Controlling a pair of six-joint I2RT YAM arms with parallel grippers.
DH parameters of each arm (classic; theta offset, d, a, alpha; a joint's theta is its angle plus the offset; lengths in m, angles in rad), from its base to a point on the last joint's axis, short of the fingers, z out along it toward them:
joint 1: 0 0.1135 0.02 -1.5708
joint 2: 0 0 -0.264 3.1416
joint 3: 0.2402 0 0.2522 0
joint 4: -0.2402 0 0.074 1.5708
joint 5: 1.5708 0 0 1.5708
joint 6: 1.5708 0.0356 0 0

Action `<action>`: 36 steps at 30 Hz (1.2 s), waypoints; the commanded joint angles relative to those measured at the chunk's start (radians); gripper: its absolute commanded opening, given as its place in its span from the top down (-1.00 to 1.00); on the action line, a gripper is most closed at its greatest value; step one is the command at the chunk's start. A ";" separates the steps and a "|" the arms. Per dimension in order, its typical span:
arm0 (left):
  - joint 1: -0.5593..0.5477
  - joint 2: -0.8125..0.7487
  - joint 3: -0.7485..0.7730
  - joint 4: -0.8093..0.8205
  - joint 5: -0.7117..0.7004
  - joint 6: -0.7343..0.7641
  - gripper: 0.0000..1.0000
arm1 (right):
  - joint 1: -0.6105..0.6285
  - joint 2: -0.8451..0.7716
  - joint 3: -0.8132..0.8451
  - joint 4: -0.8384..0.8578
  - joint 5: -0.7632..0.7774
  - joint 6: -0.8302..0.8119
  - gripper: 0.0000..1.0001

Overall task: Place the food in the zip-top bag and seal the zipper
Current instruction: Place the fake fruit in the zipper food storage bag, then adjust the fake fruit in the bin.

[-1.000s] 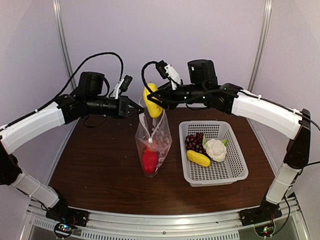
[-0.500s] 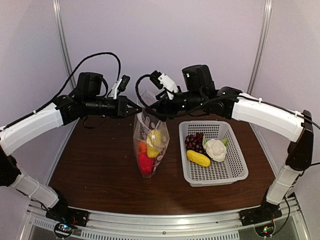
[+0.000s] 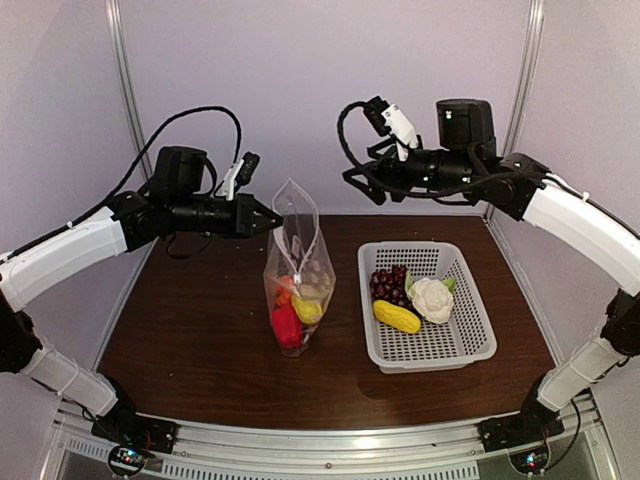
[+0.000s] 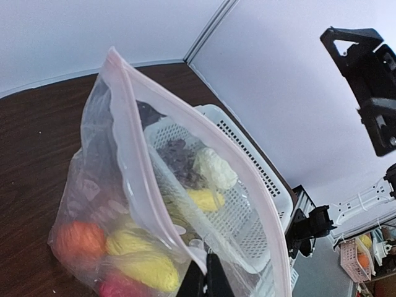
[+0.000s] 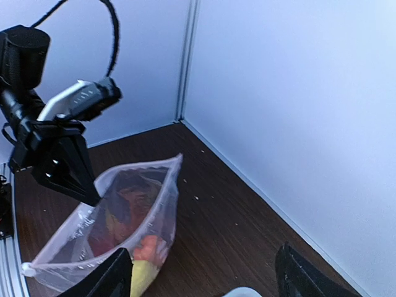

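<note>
The zip-top bag stands upright at mid-table with its mouth open. My left gripper is shut on its upper left edge. Inside lie a red pepper, a yellow banana piece and an orange fruit. In the left wrist view the zipper runs along the open mouth, with my left gripper pinching the bag. My right gripper is open and empty, raised above and right of the bag. The right wrist view shows my right gripper open above the bag.
A white perforated basket stands right of the bag. It holds dark grapes, a cauliflower and a yellow banana piece. Walls close in at the back and sides.
The yellow piece that my right gripper held over the bag's mouth now lies inside the bag. My right gripper has opened and drawn back up and to the right.
</note>
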 commanded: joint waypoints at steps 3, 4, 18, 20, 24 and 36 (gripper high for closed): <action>-0.003 -0.034 -0.018 0.003 -0.010 0.047 1.00 | -0.162 -0.120 -0.216 -0.030 0.008 -0.041 -0.65; -0.003 -0.033 -0.012 0.001 -0.006 0.065 1.00 | -0.172 -0.129 -0.240 -0.055 0.015 -0.073 -0.66; -0.003 0.011 -0.002 -0.023 0.070 0.271 1.00 | -0.179 -0.031 -0.446 -0.363 0.073 -0.302 -0.39; -0.003 0.005 -0.021 -0.005 0.074 0.264 1.00 | -0.178 0.000 -0.444 -0.374 0.048 -0.306 -0.33; -0.003 0.007 -0.033 0.011 0.071 0.272 1.00 | -0.175 0.061 -0.437 -0.372 0.037 -0.301 -0.27; 0.017 0.011 -0.087 0.061 0.171 0.299 1.00 | -0.168 0.262 -0.344 -0.434 0.053 -0.296 -0.18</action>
